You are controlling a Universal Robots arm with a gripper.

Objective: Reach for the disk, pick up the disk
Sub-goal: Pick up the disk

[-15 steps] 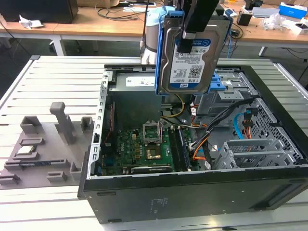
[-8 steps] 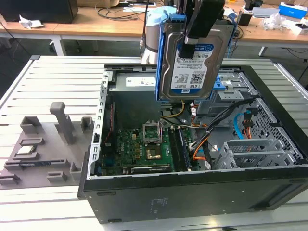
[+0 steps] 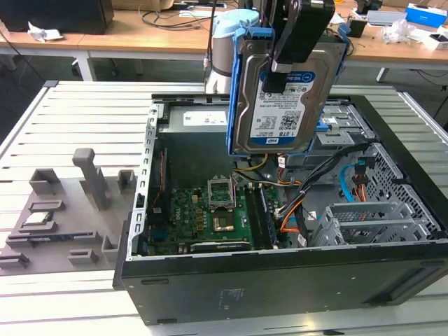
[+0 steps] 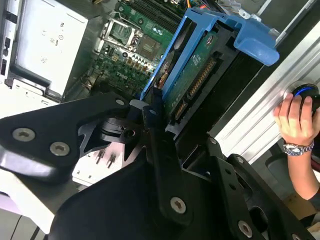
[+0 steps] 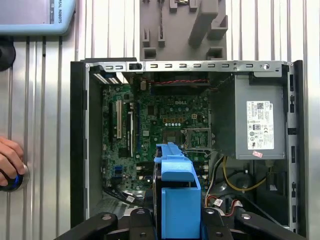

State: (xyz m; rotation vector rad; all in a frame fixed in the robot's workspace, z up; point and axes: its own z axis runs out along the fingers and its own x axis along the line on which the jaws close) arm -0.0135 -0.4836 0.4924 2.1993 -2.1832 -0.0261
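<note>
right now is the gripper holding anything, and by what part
Yes: the gripper holds the disk lifted above the open computer case, clamped at its upper edge, across the flat faces.

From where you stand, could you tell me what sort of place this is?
Probably a robotics lab or workshop for computer disassembly. An open computer case lies on a slatted metal table, the hand holds the disk above it, and cluttered wooden desks stand behind.
</note>
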